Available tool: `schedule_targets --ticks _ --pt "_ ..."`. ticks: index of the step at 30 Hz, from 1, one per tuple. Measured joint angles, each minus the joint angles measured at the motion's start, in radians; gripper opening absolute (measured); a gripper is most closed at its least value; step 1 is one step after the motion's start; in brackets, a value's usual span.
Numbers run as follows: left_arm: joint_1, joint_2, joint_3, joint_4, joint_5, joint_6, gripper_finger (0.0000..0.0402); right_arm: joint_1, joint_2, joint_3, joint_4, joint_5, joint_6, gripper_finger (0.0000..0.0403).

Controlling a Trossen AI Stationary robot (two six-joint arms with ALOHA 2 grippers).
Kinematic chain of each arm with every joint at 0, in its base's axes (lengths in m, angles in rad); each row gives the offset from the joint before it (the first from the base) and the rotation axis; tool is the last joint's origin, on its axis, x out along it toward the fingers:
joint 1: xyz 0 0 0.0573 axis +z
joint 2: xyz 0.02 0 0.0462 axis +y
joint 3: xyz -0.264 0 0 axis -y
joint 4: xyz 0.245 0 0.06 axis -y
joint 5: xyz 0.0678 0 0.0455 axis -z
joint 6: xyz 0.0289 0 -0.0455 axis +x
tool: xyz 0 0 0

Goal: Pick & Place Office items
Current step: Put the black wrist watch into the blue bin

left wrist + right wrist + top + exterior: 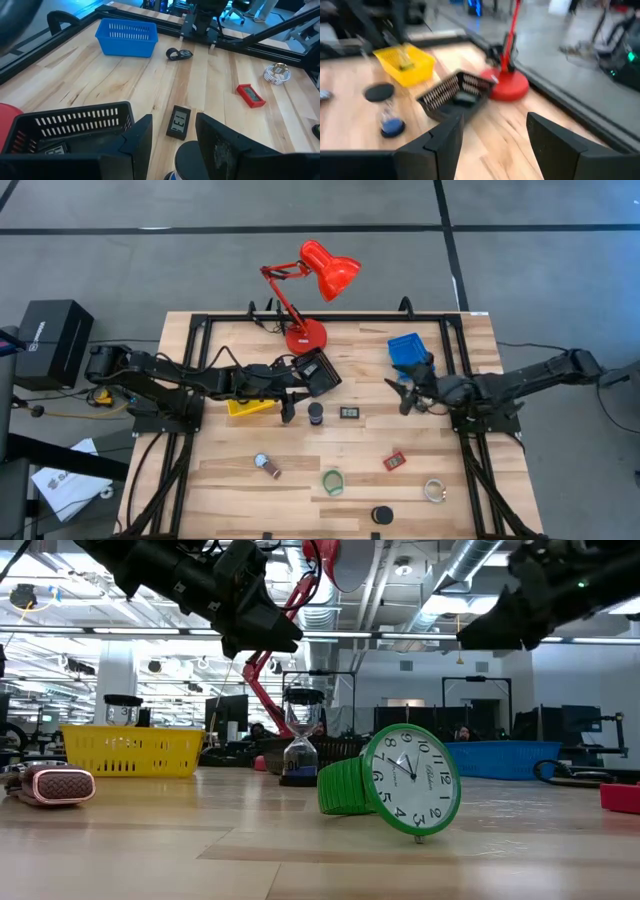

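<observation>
Left gripper (289, 412) partly open above the table, right gripper (405, 392) too.

Beside the left gripper's fingers stands the hourglass (316, 415); just behind them the black mesh tray (318, 371) holds a small dark clock, and the yellow slotted basket (248, 407) sits alongside. Behind the right gripper lies the blue basket (405, 348). Ahead of the left fingers lies a flat black digital clock (178, 121).

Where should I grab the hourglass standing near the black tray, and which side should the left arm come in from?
Take the hourglass by its round black top cap, coming straight down from above. It stands upright, the cap looks like its widest solid part, and the glass narrows to a thin waist below. The left gripper, jaws partly open, is right beside it, so a small shift should probably line it up.
</observation>
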Motion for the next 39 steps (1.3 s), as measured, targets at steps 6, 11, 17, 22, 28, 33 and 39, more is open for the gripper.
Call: schedule_targets --ticks 6,11,17,22,28,33,39 --pt "0.0 0.0 0.0 -0.001 0.0 0.0 0.0144 -0.002 0.144 0.183 -0.463 -0.048 0.4 0.021" --pt "-0.005 0.0 0.0 0.0 0.001 0.0 0.0144 -0.003 0.251 0.226 -0.714 -0.113 0.654 0.021" --pt "-0.005 0.0 0.0 0.001 0.001 0.0 0.0144 -0.047 0.339 0.227 -0.831 -0.261 0.759 0.021" --pt "-0.005 0.0 0.0 0.001 0.002 0.0 0.0144 -0.102 0.394 0.227 -0.844 -0.288 0.762 0.021" --pt "-0.005 0.0 0.0 0.001 0.002 0.0 0.0144 -0.174 0.452 0.227 -0.845 -0.371 0.763 0.021" --pt "-0.005 0.0 0.0 0.001 0.003 0.0 0.0144 -0.219 0.497 0.227 -0.858 -0.404 0.763 0.021" --pt "-0.005 0.0 0.0 0.001 0.004 0.0 0.0144 -0.248 0.552 0.228 -0.858 -0.456 0.757 0.021"
